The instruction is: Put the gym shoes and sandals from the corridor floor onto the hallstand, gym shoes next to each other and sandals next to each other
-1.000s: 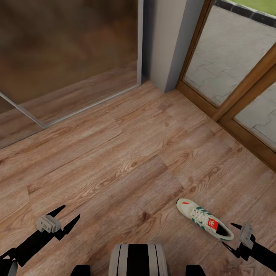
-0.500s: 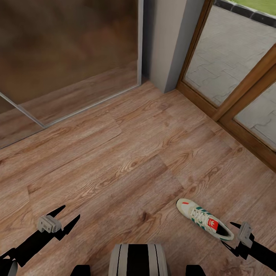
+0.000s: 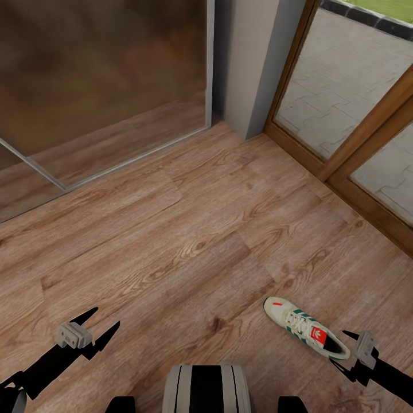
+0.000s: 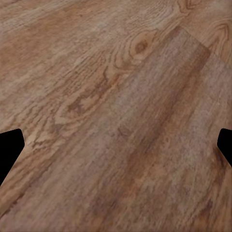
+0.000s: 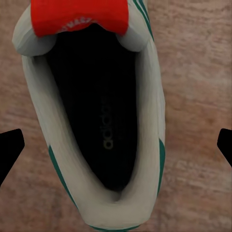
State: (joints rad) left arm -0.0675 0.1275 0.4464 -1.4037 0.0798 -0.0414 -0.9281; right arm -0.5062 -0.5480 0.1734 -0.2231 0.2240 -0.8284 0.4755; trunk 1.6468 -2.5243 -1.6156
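One gym shoe (image 3: 306, 328), white with green stripes and a red-orange tongue, lies on the corridor floor (image 3: 195, 229) at the lower right, toe pointing away from me. My right gripper (image 3: 342, 350) is open just behind its heel. In the right wrist view the gym shoe's dark opening (image 5: 99, 121) lies straight below the right gripper (image 5: 116, 145), with one black fingertip (image 5: 9, 150) on each side, apart from it. My left gripper (image 3: 106, 319) hangs open over bare planks (image 4: 121, 111). The second gym shoe, both sandals and the hallstand are out of view.
A glass-fronted panel (image 3: 103, 86) with a metal frame runs along the far left. A grey wall pillar (image 3: 252, 63) stands beside a wooden-framed glass door (image 3: 350, 115) on the right. My base (image 3: 206, 390) shows at the bottom centre.
The right gripper has crept a little closer to the shoe's heel. The left arm and the shoe have not moved.
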